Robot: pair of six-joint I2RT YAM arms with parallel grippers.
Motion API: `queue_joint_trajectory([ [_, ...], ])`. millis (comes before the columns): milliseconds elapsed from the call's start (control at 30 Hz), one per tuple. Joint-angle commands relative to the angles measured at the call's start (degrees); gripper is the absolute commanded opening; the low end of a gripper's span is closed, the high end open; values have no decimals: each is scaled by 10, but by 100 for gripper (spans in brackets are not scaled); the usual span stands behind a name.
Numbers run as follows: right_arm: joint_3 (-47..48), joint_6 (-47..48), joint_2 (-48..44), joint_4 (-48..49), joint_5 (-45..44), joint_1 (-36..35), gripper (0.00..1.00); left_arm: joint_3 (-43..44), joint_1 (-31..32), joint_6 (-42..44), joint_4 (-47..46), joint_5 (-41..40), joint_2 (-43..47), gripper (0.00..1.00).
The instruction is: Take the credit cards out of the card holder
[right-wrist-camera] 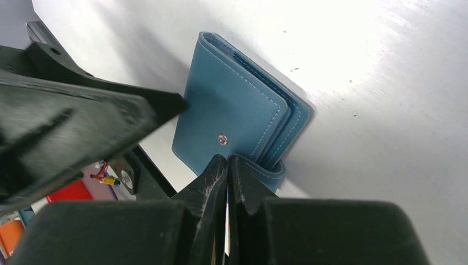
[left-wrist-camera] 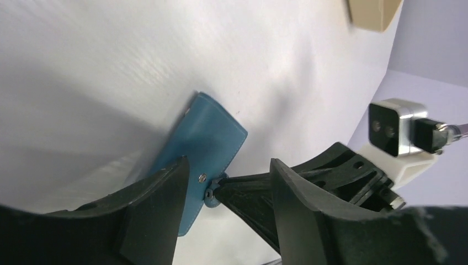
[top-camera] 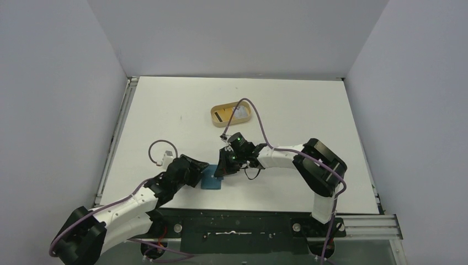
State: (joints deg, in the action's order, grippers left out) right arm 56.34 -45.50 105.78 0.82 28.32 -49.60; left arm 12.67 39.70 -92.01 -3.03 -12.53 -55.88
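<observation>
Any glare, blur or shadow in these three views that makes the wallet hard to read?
Top external: even light, but the card holder is small and partly hidden by the arms. Left wrist: soft overall, tan tray blurred, left tool out of focus. Right wrist: stitching sharp, glare on the table.

Holder (right-wrist-camera: 232, 110) teal-blue, pale stitching along edges, small silver snap (right-wrist-camera: 222, 139). Table (top-camera: 165, 110) plain white, no pattern. Tray (top-camera: 213, 115) tan, something whitish inside. Left gripper (left-wrist-camera: 227, 163) and right gripper (right-wrist-camera: 228, 158) matte black. Left arm (top-camera: 129, 207) and right arm (top-camera: 281, 154) white with black joints. Cables (top-camera: 259, 124) purple. Green lights (top-camera: 238, 141) on right wrist. Walls (top-camera: 55, 83) pale grey.
</observation>
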Motion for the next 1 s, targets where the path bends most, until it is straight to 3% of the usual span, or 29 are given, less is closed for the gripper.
queue_joint_trajectory([
  [0,-7,-3,19,28,-30,-4,0,48,-33,84,99,2,61,56],
  [133,-9,-5,28,34,-27,-1,0,124,-58,180,196,25,66,59],
  [300,-12,-6,28,40,-21,2,0,175,-72,251,260,76,-6,57],
  [500,-23,-9,20,48,-12,13,0,145,-78,281,207,154,-74,51],
  [967,-32,-9,22,59,2,25,0,130,-75,313,194,154,-136,30],
])
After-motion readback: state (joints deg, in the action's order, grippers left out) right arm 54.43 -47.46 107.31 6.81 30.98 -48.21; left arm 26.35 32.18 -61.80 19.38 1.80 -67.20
